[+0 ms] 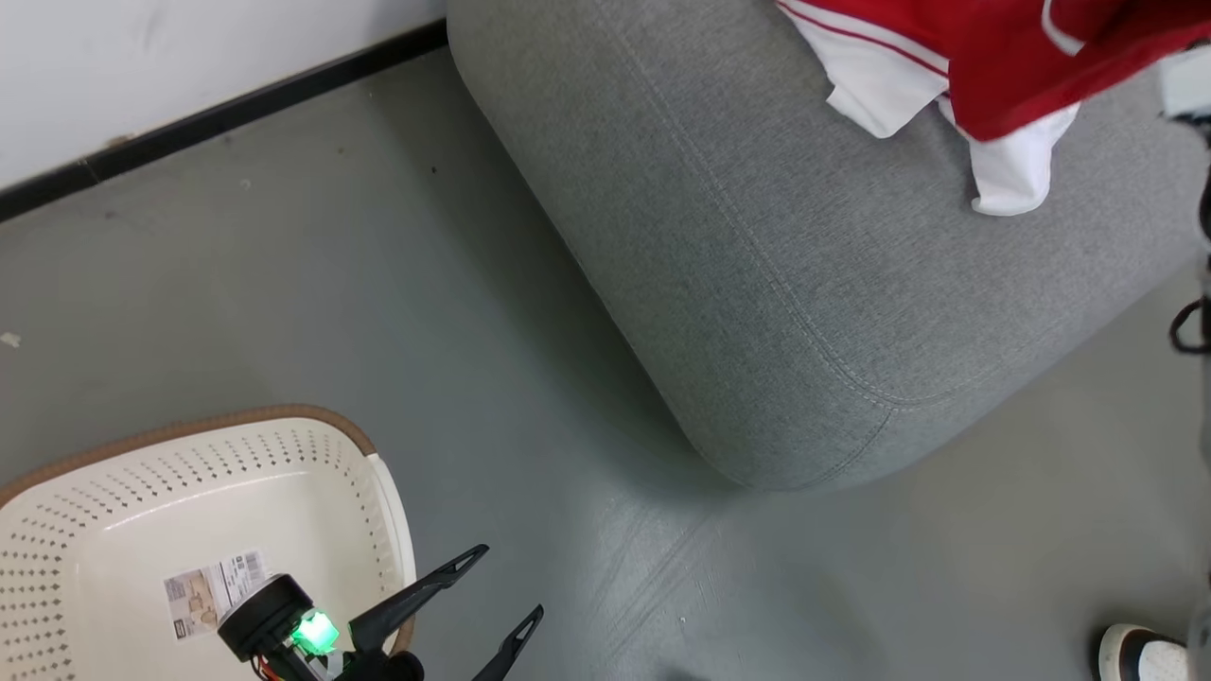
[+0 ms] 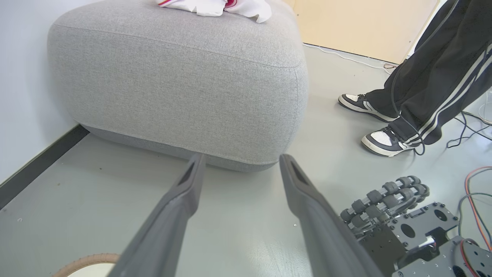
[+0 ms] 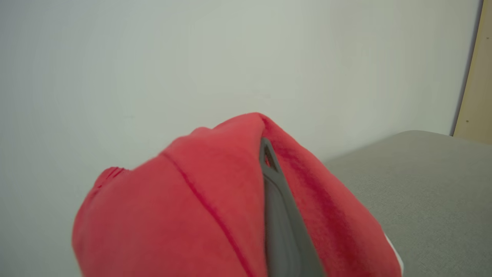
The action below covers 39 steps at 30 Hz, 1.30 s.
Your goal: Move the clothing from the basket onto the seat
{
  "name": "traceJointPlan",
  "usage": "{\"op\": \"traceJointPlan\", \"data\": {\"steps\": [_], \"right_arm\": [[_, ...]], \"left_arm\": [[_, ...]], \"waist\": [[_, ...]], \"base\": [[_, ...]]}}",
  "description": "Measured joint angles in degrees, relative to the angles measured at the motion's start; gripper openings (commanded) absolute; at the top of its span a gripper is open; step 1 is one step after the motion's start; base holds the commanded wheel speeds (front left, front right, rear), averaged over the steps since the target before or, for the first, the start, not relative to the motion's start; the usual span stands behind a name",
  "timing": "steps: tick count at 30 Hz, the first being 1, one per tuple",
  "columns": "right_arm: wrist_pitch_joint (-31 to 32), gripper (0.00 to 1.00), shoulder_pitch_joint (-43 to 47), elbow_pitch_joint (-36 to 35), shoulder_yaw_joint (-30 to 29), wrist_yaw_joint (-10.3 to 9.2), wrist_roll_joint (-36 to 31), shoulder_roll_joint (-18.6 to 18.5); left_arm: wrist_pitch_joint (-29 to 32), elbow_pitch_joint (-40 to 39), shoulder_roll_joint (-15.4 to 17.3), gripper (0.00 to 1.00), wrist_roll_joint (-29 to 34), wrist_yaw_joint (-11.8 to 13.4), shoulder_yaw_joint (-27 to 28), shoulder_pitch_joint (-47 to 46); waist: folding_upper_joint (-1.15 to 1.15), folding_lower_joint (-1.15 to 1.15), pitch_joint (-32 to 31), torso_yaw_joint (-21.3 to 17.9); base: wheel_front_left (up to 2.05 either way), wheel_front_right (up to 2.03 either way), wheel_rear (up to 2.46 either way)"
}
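Red clothing (image 3: 184, 215) was pinched in the right gripper (image 3: 265, 144) over the seat (image 1: 804, 236), likely for release; the fingers of the left gripper (image 1: 514, 577) were spread.

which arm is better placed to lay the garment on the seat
Right: right fingers are shut on the red garment over the seat; left fingers are open, down by the basket.

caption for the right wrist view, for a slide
Right gripper shut on red clothing, grey seat at lower right, pale wall behind
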Motion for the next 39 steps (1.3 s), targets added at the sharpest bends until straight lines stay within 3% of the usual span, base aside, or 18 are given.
{"op": "traceJointPlan", "data": {"steps": [8,14,28,39], "right_arm": [[-0.5,0.00,-6.0,7.3,-6.3,0.00,-0.1,-2.6],[-0.7,0.00,-8.9,14.2,-10.1,0.00,0.1,-2.5],[-4.1,0.00,-17.5,22.2,-27.2,-0.01,0.3,-3.4],[-4.1,0.00,-18.2,30.7,-29.1,-0.01,-4.2,-2.5]], "left_arm": [[0.0,-2.4,1.5,1.00,1.0,0.0,0.6,0.0],[0.0,-2.9,2.8,1.00,1.1,0.0,1.2,0.3],[-0.1,-5.7,4.9,1.00,1.6,0.0,2.5,1.4],[-0.2,-6.9,5.3,1.00,2.1,0.0,3.9,1.4]], "waist": [[0.00,0.00,3.2,0.5],[0.00,0.00,5.4,0.9],[0.00,0.00,9.7,2.7],[0.00,0.00,12.4,4.4]], "base": [[0.00,0.00,0.00],[0.00,0.00,0.00],[0.00,0.00,0.00],[0.00,0.00,0.00]]}}
